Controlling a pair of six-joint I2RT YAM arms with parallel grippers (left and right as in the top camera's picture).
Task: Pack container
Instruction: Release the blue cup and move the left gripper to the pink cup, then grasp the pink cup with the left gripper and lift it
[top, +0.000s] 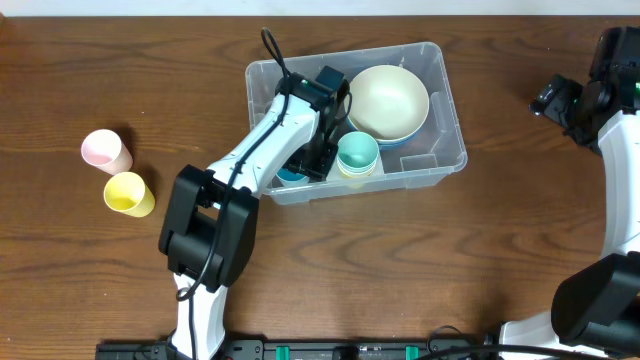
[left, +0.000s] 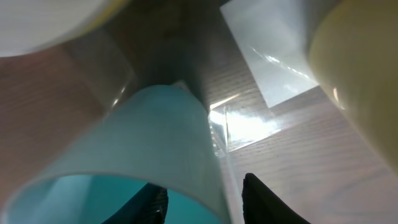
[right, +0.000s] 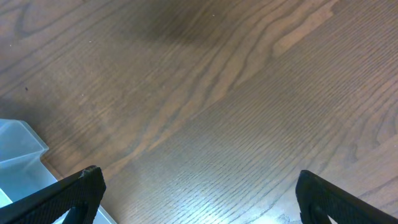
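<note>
The container (top: 440, 110), a large clear plastic bin, stands at the middle back of the table. It holds a cream bowl (top: 388, 100), a teal cup (top: 358, 153) stacked on another cup, and a blue cup (top: 291, 177). My left gripper (top: 320, 160) reaches down into the bin. In the left wrist view its fingers (left: 205, 199) straddle the wall of the blue cup (left: 155, 137), one inside and one outside, with a small gap on each side. My right gripper (right: 199, 193) is open and empty over bare table, right of the bin (right: 18, 155).
A pink cup (top: 105, 150) and a yellow cup (top: 129, 193) stand on the table at the far left. The right arm (top: 590, 100) sits at the right edge. The table is dark wood.
</note>
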